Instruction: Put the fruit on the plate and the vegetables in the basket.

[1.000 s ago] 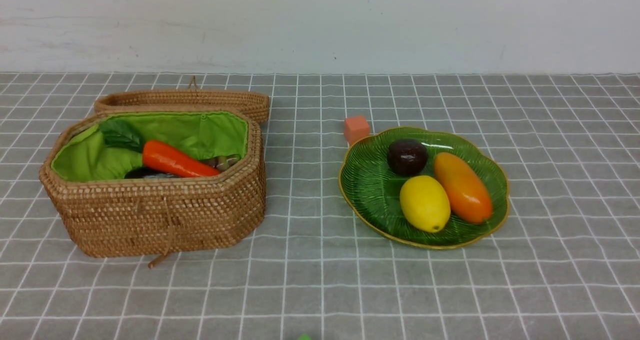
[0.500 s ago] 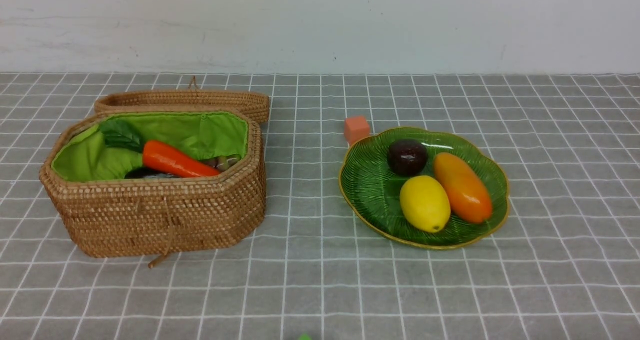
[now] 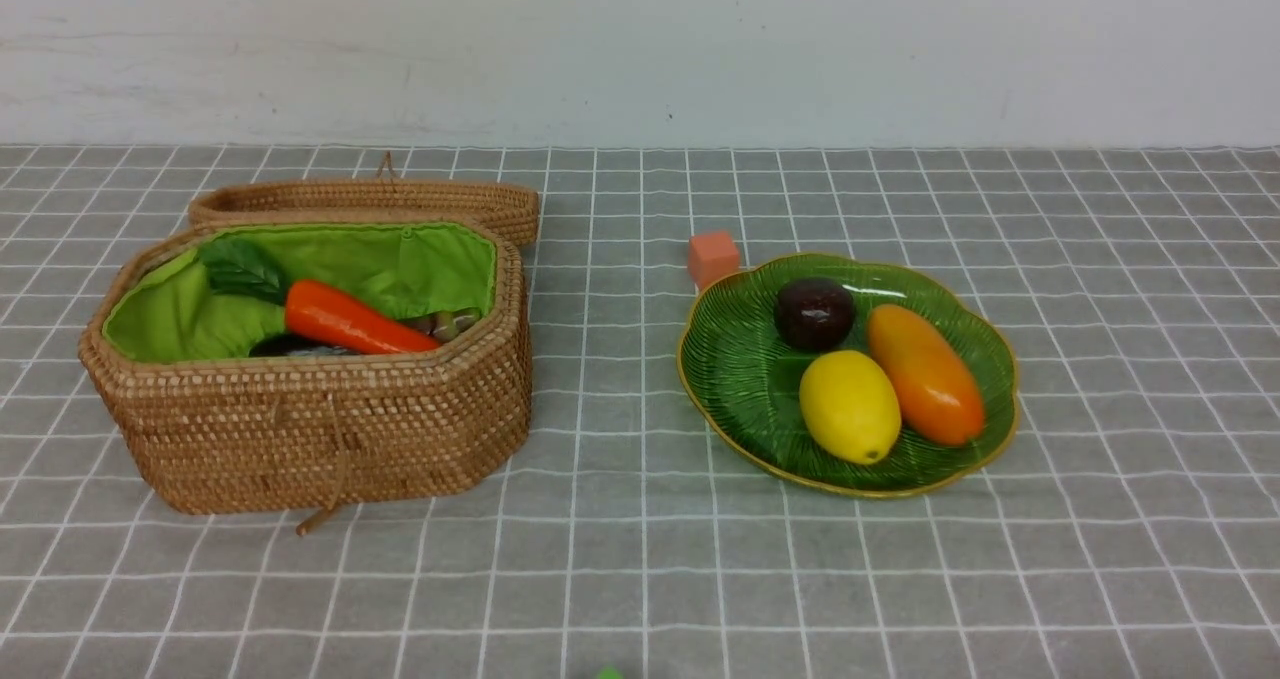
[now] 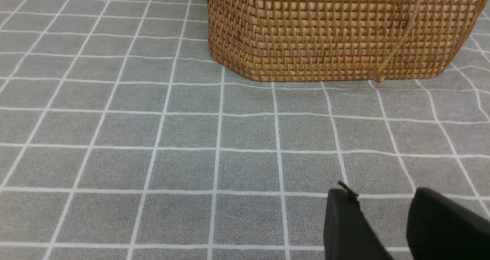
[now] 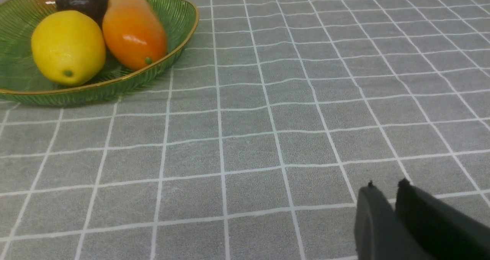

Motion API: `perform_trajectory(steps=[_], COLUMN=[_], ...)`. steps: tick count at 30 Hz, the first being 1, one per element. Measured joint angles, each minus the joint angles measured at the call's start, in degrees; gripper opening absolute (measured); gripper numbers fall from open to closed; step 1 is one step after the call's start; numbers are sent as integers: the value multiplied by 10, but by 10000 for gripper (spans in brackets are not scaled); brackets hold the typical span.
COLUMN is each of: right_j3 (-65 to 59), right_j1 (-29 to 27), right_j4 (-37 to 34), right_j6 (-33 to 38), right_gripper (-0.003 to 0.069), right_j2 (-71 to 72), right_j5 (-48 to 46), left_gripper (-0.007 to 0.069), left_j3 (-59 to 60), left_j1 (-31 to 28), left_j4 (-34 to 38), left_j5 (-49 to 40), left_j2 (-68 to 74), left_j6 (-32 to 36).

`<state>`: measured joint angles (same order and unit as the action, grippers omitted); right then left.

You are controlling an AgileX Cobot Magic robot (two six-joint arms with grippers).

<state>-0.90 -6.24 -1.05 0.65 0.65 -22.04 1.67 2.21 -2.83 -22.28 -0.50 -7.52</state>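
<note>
Neither arm shows in the front view, so the wrist cameras carry what can be said of the pincers. Low over the grey checked cloth, the left gripper has its two black fingers parted by a clear gap with bare cloth showing between them; it holds nothing and touches nothing, and the woven wall of the basket stands well apart from it. Beside it in kind, the right gripper has its fingers nearly pressed together, only a thin slit showing between the tips; nothing is pinched there, and the fingers are slightly parted, not closed. It hangs over open cloth, well apart from the plate. Seen from the front, the basket sits on the left with its lid lying back behind it, and the carrot lies on the green lining with a dark eggplant partly hidden under it. On the right, the plate carries the lemon, the orange mango-like fruit touching it, and the maroon fruit behind. Just behind the plate's rim stands a small orange cube.
</note>
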Motion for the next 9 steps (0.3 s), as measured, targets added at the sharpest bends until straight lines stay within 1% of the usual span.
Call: perform_trajectory(steps=[9], right_j3=[0], right_j1=[0], right_j4=[0], right_j6=[0], right_gripper=[103], right_j2=[0], right_j5=[0], left_gripper=[239], left_j3=[0], left_j1=[0], left_j4=[0], left_j5=[0], left_j2=[0], left_j6=[0])
